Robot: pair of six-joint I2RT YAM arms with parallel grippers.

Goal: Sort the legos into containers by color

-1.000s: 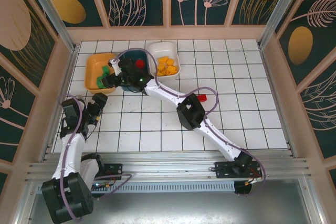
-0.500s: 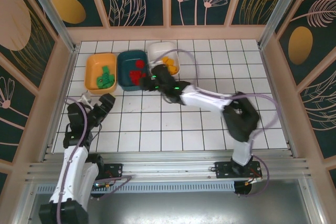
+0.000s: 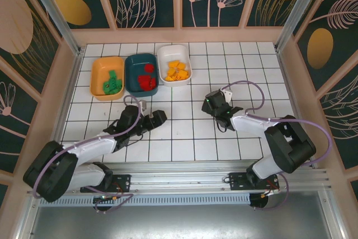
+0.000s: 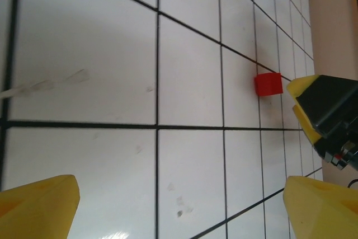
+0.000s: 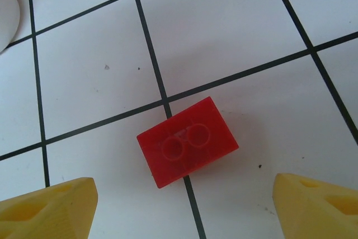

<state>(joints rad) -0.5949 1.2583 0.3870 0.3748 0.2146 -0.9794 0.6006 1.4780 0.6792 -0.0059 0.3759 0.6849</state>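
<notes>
One red lego (image 5: pixel 187 148), a two-stud brick, lies flat on the white tiles across a grid line. My right gripper (image 5: pixel 182 208) hangs open just above it, with a yellow finger on each side and clear of it. The same brick (image 4: pixel 267 83) appears in the left wrist view beside the right gripper's fingers (image 4: pixel 305 90). My left gripper (image 4: pixel 179 211) is open over bare tiles, low near the table's middle (image 3: pixel 158 117). At the back left stand the containers: an orange tray (image 3: pixel 95 76) with green legos (image 3: pixel 112 82), a teal tray (image 3: pixel 130 74) with red legos (image 3: pixel 146 79), and a white tray (image 3: pixel 162 62) with yellow-orange legos (image 3: pixel 177 72).
The right gripper (image 3: pixel 212 102) sits over the table's centre and its arm curves round to the right. The left arm lies low along the near left. Wooden walls ring the tiled floor, and a metal rail runs along the near edge.
The right gripper drew back from the trays to the table's centre, over the red brick, and its jaws widened. The left arm swung down and rightward, toward the middle.
</notes>
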